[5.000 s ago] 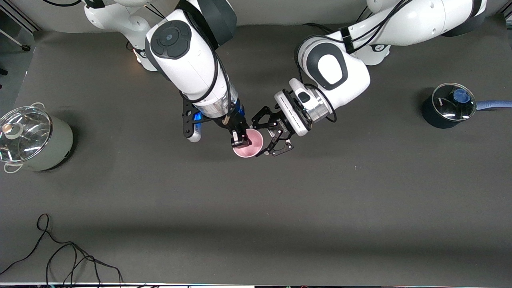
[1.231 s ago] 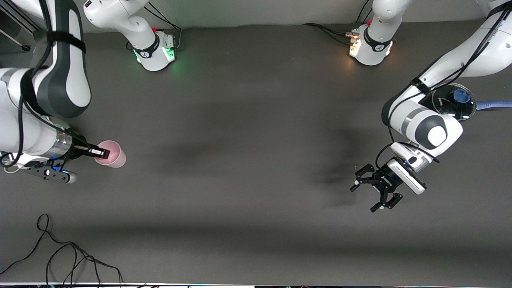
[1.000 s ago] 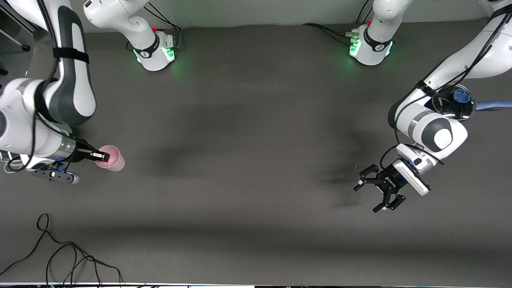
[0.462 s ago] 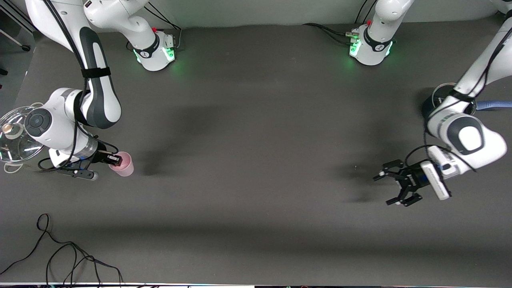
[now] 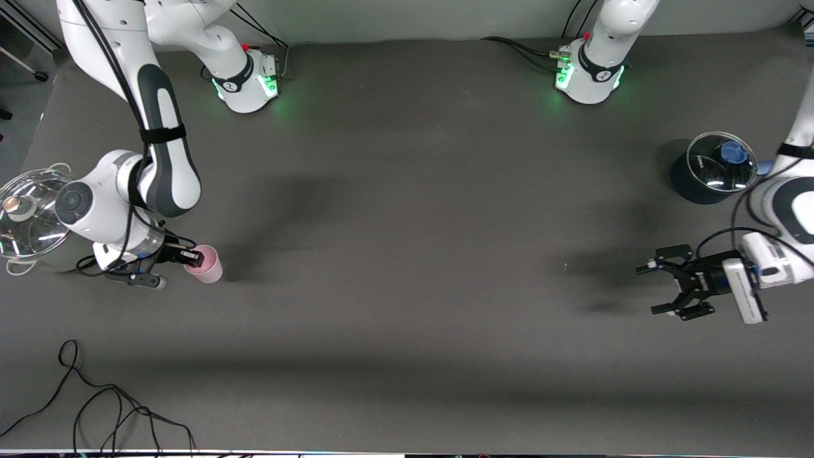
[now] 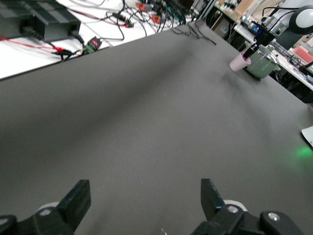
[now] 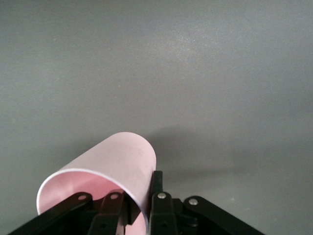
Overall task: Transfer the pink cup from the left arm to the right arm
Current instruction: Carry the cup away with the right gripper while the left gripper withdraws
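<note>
The pink cup hangs tilted in my right gripper, low over the table at the right arm's end, beside a lidded pot. In the right wrist view the right gripper is shut on the pink cup, pinching its wall with one finger inside the rim and one outside. I cannot tell whether the cup touches the table. My left gripper is over the table at the left arm's end, open and holding nothing. In the left wrist view the left gripper stands wide apart and the pink cup shows small in the distance.
A grey-green pot with a glass lid stands at the right arm's end; it is also in the left wrist view. A dark pot with a glass lid and blue knob sits by the left arm. Black cables lie near the front edge.
Five seconds ago both grippers met at the cup over the table's middle. In the last second the right gripper carried the cup slightly toward the middle; the open left gripper swung toward its own end.
</note>
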